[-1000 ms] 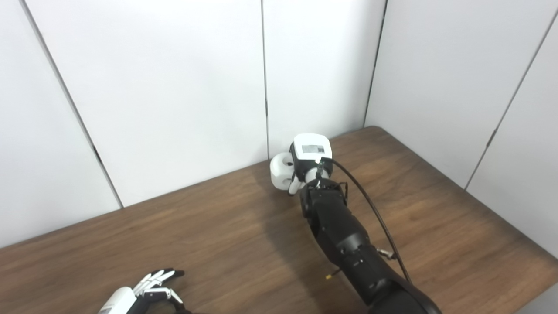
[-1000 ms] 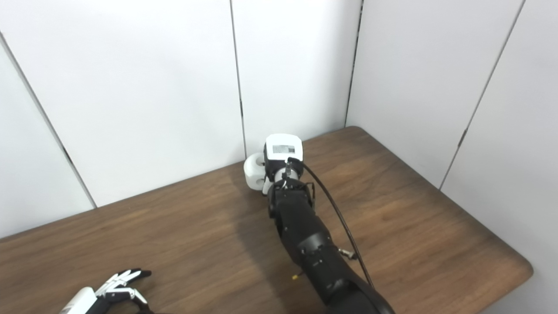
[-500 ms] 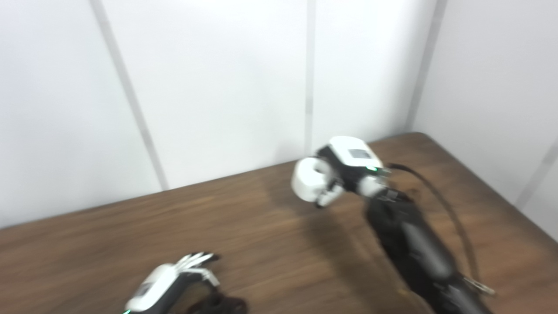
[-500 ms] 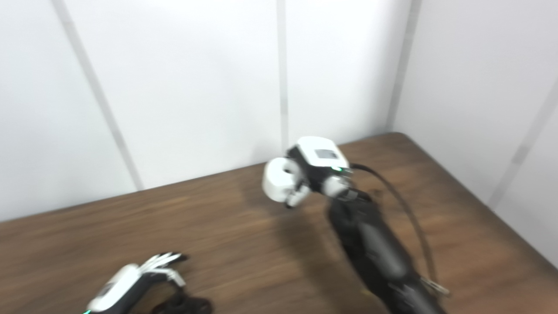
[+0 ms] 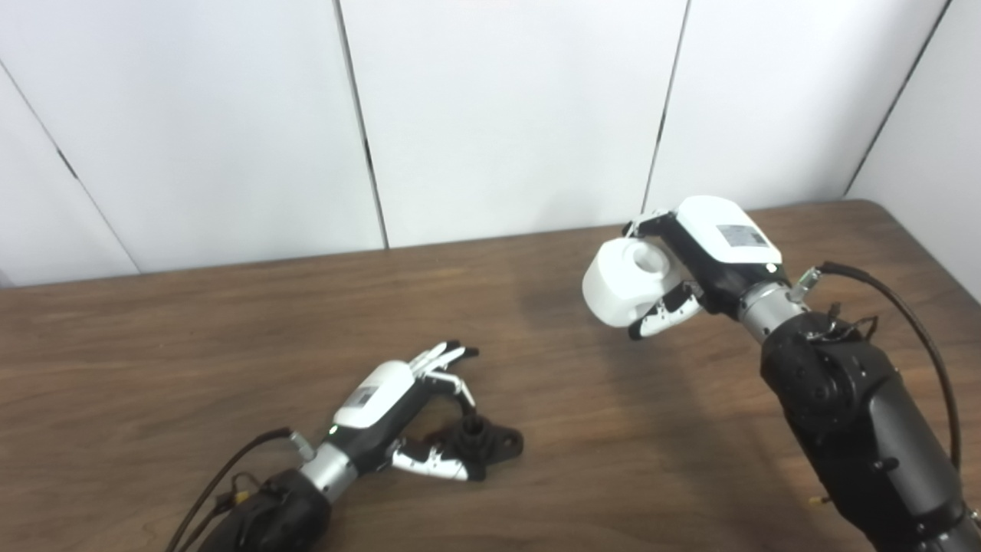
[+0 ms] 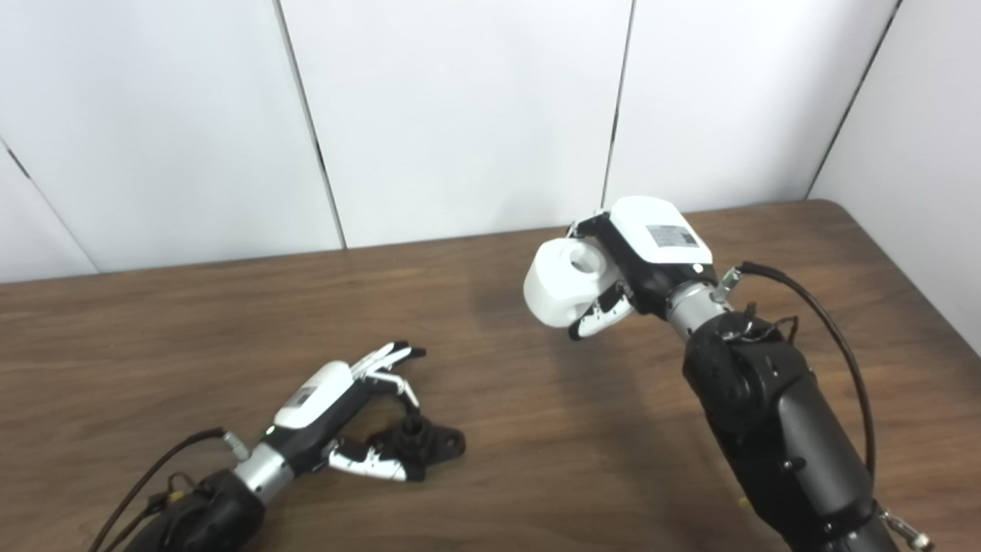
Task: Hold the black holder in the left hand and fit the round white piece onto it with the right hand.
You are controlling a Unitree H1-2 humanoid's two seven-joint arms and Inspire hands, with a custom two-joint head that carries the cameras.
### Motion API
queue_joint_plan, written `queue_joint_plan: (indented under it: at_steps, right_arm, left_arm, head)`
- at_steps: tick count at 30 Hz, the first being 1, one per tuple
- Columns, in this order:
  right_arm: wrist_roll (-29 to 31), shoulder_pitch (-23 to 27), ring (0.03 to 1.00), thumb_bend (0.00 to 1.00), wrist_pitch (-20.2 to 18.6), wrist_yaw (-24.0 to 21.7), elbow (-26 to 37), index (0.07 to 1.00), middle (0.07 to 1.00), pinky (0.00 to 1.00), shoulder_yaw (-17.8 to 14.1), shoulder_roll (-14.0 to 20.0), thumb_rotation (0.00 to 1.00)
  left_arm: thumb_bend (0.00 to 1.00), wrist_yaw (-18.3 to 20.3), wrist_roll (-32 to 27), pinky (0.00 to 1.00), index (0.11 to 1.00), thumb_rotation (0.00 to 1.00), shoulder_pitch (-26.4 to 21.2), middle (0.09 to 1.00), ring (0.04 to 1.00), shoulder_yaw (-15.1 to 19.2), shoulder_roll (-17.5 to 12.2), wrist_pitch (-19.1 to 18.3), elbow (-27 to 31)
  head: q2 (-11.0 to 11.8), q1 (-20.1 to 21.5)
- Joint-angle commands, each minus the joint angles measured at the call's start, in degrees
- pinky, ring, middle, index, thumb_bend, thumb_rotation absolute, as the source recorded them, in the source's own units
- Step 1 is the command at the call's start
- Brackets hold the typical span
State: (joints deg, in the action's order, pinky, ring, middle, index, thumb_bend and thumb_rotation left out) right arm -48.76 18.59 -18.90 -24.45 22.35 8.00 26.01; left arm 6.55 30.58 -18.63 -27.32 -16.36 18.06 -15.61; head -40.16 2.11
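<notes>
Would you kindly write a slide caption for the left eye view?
Right hand carries the round white piece above the table; left hand reaches around the black holder.

**Two robot hands over a wooden table**

At lower left of the frame, the left hand rests beside the black holder on the brown table, its fingers spread above the holder and its thumb alongside it. At centre right, the right hand holds the round white piece in the air, well apart from the holder. White wall panels fill the upper frame.
</notes>
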Motion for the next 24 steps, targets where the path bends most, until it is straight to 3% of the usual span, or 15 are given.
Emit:
queue_joint_plan:
  at_steps: [1,9,24]
  right_arm:
    - [0.71,1.47,0.810,0.52,2.11,0.86,3.29,0.480,0.762,0.82,-0.23,0.10,0.15]
    - [2.40,1.12,0.821,0.52,3.17,-1.18,5.71,0.480,0.762,0.84,1.51,-0.60,0.15]
    - [1.94,3.24,0.823,0.53,5.40,-5.77,8.26,0.479,0.758,0.86,6.51,-2.88,0.15]
  left_arm:
    - [0.52,4.50,4.44,0.97,0.488,0.07,1.88,0.955,1.000,-3.03,0.69,-6.13,-4.45]
    - [0.52,4.62,5.51,0.97,0.487,0.07,0.82,0.963,1.000,-3.75,2.80,-9.08,-4.19]
    - [0.52,3.36,5.92,0.98,0.487,0.07,0.23,0.969,1.000,-4.82,4.45,-10.37,-5.03]
  head:
    - [-0.33,-0.56]
    - [-1.51,-3.18]
    - [-2.37,-4.55]
